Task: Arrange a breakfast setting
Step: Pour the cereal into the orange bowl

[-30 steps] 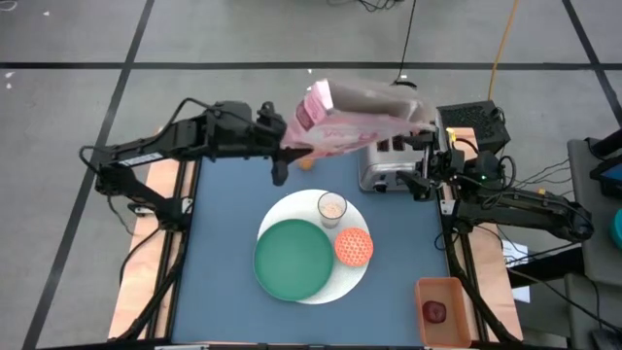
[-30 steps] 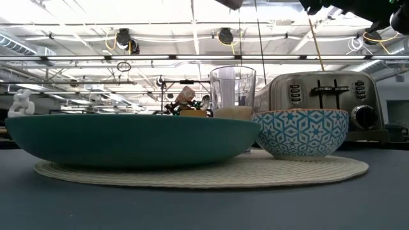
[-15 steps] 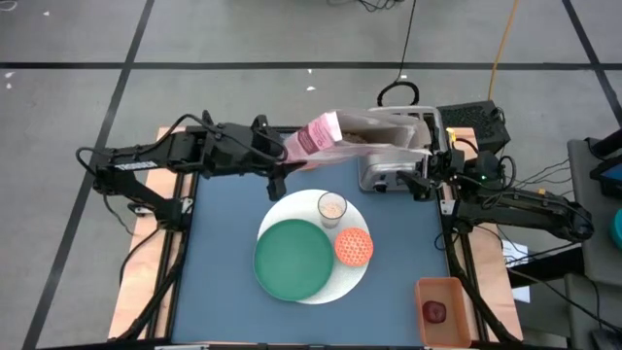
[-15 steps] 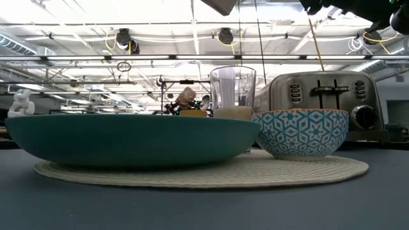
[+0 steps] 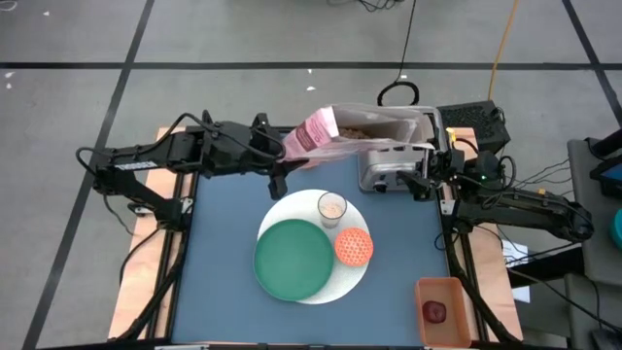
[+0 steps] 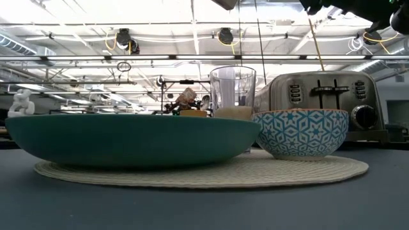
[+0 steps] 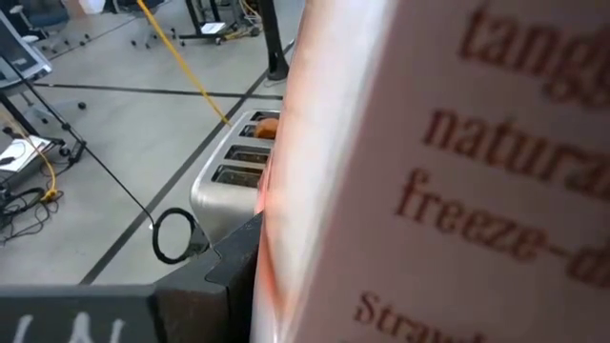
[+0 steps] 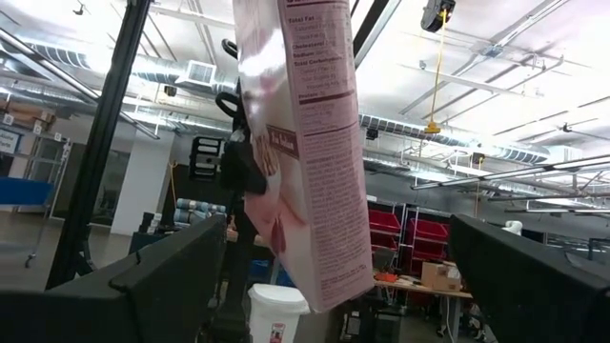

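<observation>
Carrying the pink cereal box in my left tool, clamped on its bottom end, I should keep it level above the toaster; my right tool waits spread beside it. Next, carry it left and set it down at the table's back left.

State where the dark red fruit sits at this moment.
In the high view, the dark red fruit lies in an orange tray off the blue table's near right corner, apart from the white mat and its dishes.
</observation>
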`<act>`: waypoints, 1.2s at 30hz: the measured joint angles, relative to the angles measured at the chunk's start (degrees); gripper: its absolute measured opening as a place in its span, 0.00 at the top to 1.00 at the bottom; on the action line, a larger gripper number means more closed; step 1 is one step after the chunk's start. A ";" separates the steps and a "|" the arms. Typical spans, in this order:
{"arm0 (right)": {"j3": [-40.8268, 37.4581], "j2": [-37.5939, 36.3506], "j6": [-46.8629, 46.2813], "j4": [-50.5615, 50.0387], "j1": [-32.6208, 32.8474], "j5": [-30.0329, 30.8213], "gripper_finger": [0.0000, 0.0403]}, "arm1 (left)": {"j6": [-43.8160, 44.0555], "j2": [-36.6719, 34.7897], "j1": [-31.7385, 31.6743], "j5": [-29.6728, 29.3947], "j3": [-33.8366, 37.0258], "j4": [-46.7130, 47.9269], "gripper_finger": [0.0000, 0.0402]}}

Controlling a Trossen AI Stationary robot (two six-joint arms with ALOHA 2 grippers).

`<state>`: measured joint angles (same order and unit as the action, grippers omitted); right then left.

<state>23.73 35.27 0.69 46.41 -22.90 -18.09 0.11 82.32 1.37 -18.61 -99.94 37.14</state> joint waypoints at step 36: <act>-0.02 0.09 0.01 -2.95 0.00 -0.02 0.02 | 17.96 -34.03 4.86 -0.92 45.86 -15.77 0.51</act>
<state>23.70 35.35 0.70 43.46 -22.90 -18.11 18.07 48.29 6.22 -19.53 -54.08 21.37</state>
